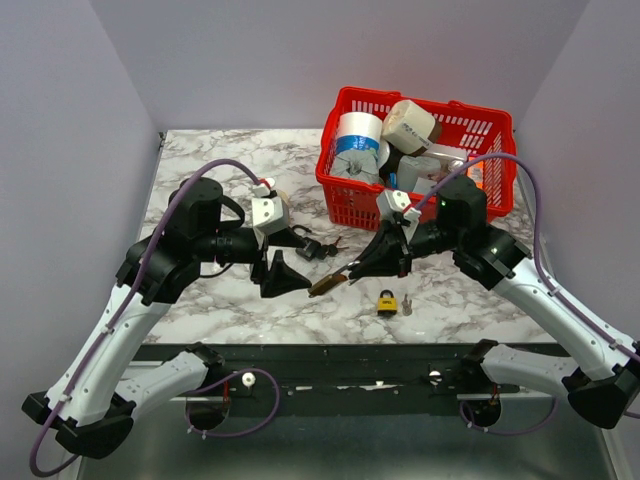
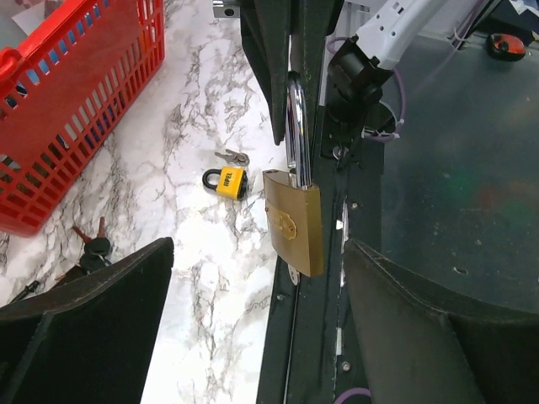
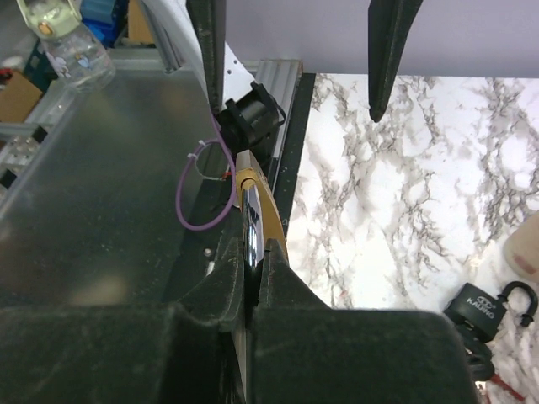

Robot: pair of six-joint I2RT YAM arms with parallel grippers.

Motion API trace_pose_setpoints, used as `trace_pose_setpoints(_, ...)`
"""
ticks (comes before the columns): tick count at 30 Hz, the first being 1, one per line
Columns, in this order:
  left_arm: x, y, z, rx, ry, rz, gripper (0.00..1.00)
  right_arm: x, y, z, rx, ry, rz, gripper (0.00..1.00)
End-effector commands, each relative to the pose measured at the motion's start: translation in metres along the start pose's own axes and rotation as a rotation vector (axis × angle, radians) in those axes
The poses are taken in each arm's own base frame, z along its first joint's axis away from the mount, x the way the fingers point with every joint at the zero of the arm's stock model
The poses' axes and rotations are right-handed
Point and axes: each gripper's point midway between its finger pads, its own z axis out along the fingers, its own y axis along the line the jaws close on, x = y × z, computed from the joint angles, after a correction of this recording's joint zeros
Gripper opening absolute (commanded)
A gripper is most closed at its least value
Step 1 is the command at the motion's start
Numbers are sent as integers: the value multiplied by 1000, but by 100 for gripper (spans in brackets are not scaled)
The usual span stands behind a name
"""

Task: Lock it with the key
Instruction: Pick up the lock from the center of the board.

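Observation:
My right gripper [image 1: 368,265] is shut on the steel shackle of a brass padlock [image 1: 328,283] and holds it above the table's front edge. In the right wrist view the fingers [image 3: 240,261] pinch the shackle [image 3: 251,215] edge-on. The left wrist view shows the brass padlock [image 2: 295,223] hanging between my left gripper's spread fingers, touching neither. My left gripper [image 1: 278,272] is open and empty, just left of the padlock. Small keys [image 1: 405,303] lie beside a yellow padlock [image 1: 387,301]. Black-headed keys [image 2: 93,240] lie by a black padlock [image 3: 480,307].
A red basket [image 1: 500,185] with tape rolls and boxes stands at the back right, close behind my right arm. The yellow padlock [image 2: 226,181] and its keys [image 2: 232,156] lie on the marble near the front edge. A black rail runs below that edge.

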Motion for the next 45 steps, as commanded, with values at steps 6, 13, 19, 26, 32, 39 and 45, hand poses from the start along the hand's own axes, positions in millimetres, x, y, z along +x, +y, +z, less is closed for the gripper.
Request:
trace_pose_setpoints(6, 8, -20, -7, 161, -5, 548, 94, -17, 20, -2, -147, -23, -191, 1)
trace_pose_setpoints(13, 34, -29, -18, 356, 141, 1254, 91, 0, 45, 10, -308, 1, -78, 1)
trace_pose_setpoints(19, 41, -22, -5, 359, 115, 1692, 87, 9, 54, 19, -389, 8, -9, 1)
trace_pose_setpoints(26, 36, -51, 11, 503, 21, 1840, 81, 25, 49, 30, -460, 24, 157, 1)
trace_pose_setpoints(32, 53, -74, 19, 644, -31, 1908, 66, 25, 44, 38, -517, 24, 222, 1)
trace_pose_setpoints(39, 78, -76, 33, 733, -1, 1996, 59, 20, 47, 43, -553, 22, 220, 1)
trace_pose_setpoints(45, 88, -74, 44, 773, 42, 2038, 67, 20, 54, 48, -585, 29, 225, 1)
